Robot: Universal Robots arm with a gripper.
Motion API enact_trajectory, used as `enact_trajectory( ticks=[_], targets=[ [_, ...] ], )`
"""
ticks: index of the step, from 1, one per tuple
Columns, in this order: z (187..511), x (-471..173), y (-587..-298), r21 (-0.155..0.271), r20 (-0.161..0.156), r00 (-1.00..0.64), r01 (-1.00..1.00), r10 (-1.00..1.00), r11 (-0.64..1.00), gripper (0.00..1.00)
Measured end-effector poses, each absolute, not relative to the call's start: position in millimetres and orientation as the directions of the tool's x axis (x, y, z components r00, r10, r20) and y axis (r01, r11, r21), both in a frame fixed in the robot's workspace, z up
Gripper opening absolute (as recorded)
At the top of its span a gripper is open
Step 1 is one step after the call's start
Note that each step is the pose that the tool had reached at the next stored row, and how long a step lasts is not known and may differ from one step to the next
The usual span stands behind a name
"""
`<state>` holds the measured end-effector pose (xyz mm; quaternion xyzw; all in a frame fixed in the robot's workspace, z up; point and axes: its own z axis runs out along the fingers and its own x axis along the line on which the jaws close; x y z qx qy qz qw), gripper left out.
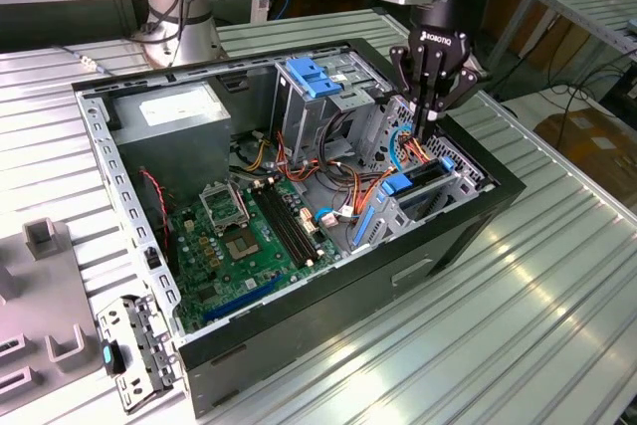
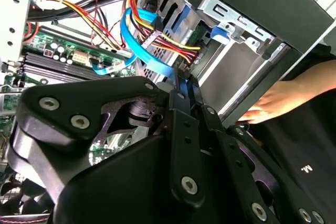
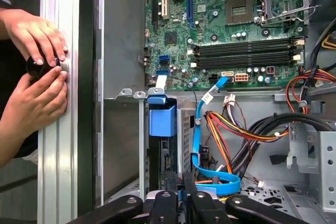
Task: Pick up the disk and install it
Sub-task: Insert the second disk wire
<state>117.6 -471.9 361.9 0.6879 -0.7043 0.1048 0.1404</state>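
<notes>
**Disk sits in the bay; jaws closed just above it**

I see the jaws nearly shut, with something thin most likely held between them. The gripper (image 1: 430, 128) hangs in the upper right of the exterior view, pointing down at a slight tilt into the drive cage of the open computer case (image 1: 95, 146). In the first wrist view the fingertips (image 3: 169, 199) lie right by the dark edge of the disk (image 3: 160, 158). I cannot tell whether they touch it.

The disk (image 1: 430, 174) stands on edge in its slot in the cage, right of centre in the exterior view, with a blue plastic tab (image 3: 163, 119) at its end. I judge the pick-up done and the install near its end: the disk is in the bay, and whether it is fully seated is hidden from me.

A blue flat cable (image 3: 198, 129) and a bundle of coloured wires (image 3: 231, 127) run close beside the fingers, so any move here calls for a straight, slow path that snags neither.

A person's hands (image 3: 37, 72) rest on the tabletop (image 1: 498, 325) rail beside the case, so I stay wary of that side.
</notes>
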Motion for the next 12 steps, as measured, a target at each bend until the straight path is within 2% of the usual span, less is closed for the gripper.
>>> enact_trajectory(
  ticks=[2, 6, 12],
  targets=[
    [361.4, 117.4, -472.4, 0.046, 0.337, -0.012, -0.999, -0.941, 0.03, 0.16],
    [360.5, 114.7, -478.2, 0.045, 0.285, 0.004, -0.999, -0.958, 0.009, 0.16],
    [359.2, 106.9, -482.5, 0.032, 0.279, 0.011, -0.999, -0.96, -0.003, 0.16]
  ],
)
